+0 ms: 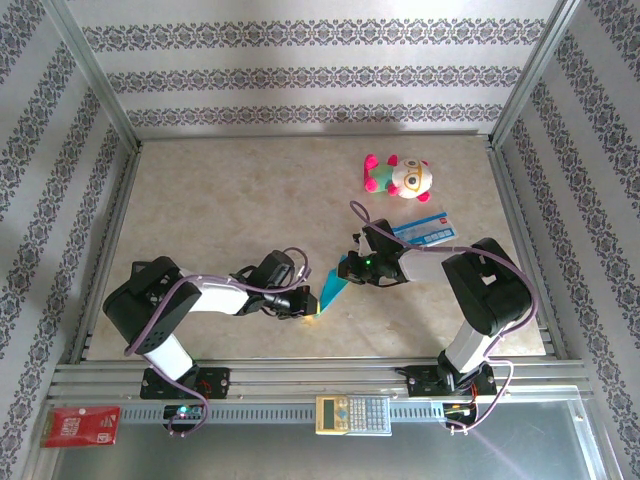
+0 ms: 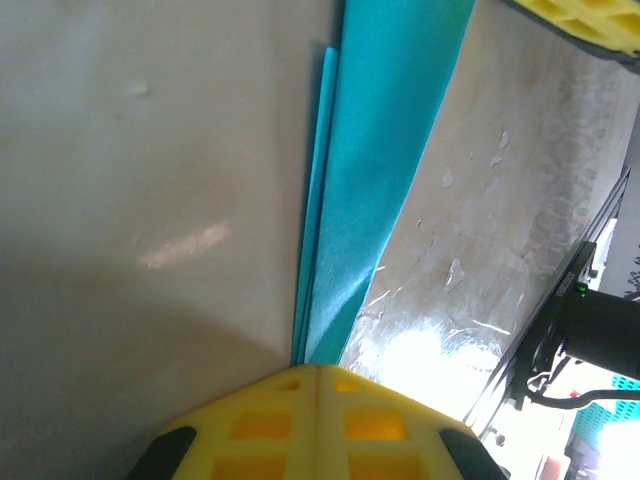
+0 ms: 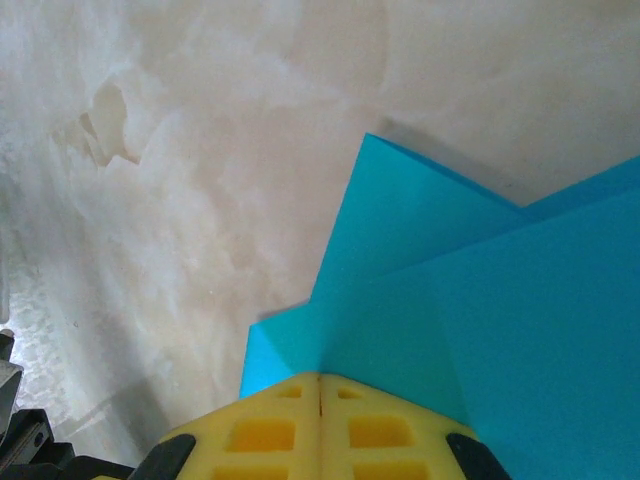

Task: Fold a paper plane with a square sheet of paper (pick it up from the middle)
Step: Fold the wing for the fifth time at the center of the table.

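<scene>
A: Where's the folded teal-blue paper sheet (image 1: 333, 290)?
B: Near-centre of the beige marbled counter (image 1: 230, 200), held between the two arms. From the top it's a narrow diagonal strip. Can't tell if it touches the counter.
A: Left fingers (image 2: 262, 425)?
B: Yellow, pressed together on the strip's near end. In the left wrist view the layered edges run straight into the seam between them. The strip leads away toward the right fingers (image 2: 590, 20) in the top corner.
A: And the right ones, up close?
B: Clamped together too, pressing down on a corner of the paper. The right wrist view shows overlapping folded layers fanning out right of the fingertips, with counter behind.
A: Anything else around?
B: Pink-and-white plush toy (image 1: 398, 176) toward the back, right of centre. Small white-and-blue printed card (image 1: 425, 228) just beside the right wrist. Both are clear of the paper. Grey-and-yellow calculator (image 1: 352, 413) and flat red packet (image 1: 82, 426) sit on the front metal ledge by the arm bases.
</scene>
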You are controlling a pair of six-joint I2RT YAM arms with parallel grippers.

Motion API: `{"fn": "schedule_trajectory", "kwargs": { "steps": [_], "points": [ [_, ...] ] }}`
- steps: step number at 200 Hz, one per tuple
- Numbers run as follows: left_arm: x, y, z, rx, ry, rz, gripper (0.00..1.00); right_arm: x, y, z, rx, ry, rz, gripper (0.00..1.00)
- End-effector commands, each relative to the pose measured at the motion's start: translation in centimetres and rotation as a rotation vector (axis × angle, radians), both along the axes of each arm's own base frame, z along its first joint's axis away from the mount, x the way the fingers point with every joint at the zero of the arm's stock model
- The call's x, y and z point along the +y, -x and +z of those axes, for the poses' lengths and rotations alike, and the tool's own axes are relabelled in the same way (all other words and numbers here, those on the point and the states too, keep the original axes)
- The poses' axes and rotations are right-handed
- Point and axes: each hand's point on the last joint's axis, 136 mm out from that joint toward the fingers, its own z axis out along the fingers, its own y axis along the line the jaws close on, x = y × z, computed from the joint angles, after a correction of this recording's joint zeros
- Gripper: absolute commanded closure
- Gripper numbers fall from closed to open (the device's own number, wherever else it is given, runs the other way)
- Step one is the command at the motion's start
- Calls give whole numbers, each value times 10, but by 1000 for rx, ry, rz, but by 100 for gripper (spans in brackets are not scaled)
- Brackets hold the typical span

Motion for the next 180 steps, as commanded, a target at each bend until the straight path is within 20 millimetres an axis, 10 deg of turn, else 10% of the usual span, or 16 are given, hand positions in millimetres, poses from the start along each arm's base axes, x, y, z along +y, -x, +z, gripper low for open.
{"fn": "schedule_trajectory", "kwargs": {
  "steps": [1, 46, 95, 144, 180],
  "points": [
    [38, 62, -37, 226, -182, -76, 100, -53, 26, -57, 151, 261, -89, 94],
    [43, 63, -21, 176, -216, -143, 100, -50, 25, -56, 151, 255, -67, 94],
    [-7, 19, 41, 12, 62, -72, 100, -43, 24, -52, 143, 236, -39, 94],
    [-19, -15, 14, 38, 13, -31, 100, -41, 23, -50, 138, 222, -34, 94],
    [-6, -3, -15, 92, -72, -55, 100, -33, 14, -36, 100, 196, 3, 91]
  ]
}}
